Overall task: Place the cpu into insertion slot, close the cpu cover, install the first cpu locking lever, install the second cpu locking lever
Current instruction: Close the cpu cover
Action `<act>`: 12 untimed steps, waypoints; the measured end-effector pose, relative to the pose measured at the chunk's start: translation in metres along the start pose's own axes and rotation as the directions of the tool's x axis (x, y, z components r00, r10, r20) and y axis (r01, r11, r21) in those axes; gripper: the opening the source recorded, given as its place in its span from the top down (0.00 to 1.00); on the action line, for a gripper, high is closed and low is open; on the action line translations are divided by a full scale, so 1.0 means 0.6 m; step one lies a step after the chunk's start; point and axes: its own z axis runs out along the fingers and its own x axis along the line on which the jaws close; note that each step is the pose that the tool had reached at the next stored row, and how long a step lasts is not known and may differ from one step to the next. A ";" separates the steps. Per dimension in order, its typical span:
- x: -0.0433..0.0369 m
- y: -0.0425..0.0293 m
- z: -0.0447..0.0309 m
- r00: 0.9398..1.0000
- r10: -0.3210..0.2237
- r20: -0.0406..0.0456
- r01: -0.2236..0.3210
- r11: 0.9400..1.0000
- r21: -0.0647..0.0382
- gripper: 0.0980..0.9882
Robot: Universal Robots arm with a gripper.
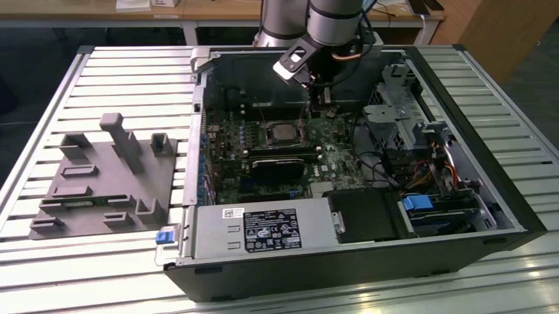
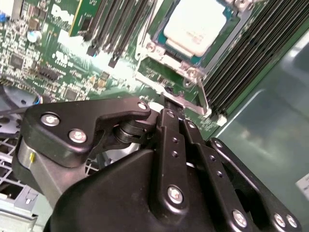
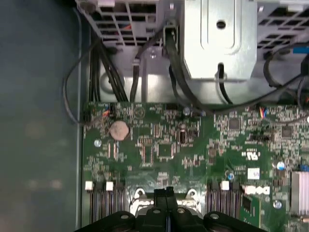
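Note:
The cpu (image 2: 195, 26) shows its pale silver top and lies in the insertion slot (image 1: 281, 123) on the green motherboard. The silvery cpu cover (image 2: 190, 72) lies flat around it. A thin metal locking lever (image 2: 149, 83) runs along the near side of the socket. In the second wrist view my gripper (image 2: 170, 100) is shut, its black fingertips (image 2: 166, 115) pressed together right at this lever. I cannot tell whether they pinch it. In the exterior view my gripper (image 1: 321, 104) hangs inside the open case, just beyond the socket. The first wrist view has the gripper (image 3: 166, 192) over the socket area.
Black memory slots (image 2: 241, 53) flank the socket. A black rectangular block (image 1: 279, 163) sits in front of it. Drive cages and cables (image 1: 402, 111) fill the exterior view's right, and a power supply (image 1: 262, 229) is at the front. A grey fixture (image 1: 105, 176) rests on the slatted table.

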 end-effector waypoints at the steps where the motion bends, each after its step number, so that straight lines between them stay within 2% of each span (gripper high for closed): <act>1: 0.000 -0.003 0.000 1.000 0.000 0.000 0.000 1.000 0.000 0.99; 8: 0.000 -0.022 0.004 1.000 0.000 0.000 0.000 1.000 0.000 0.99; 12: 0.000 -0.028 0.014 1.000 0.000 0.000 0.000 1.000 0.000 0.99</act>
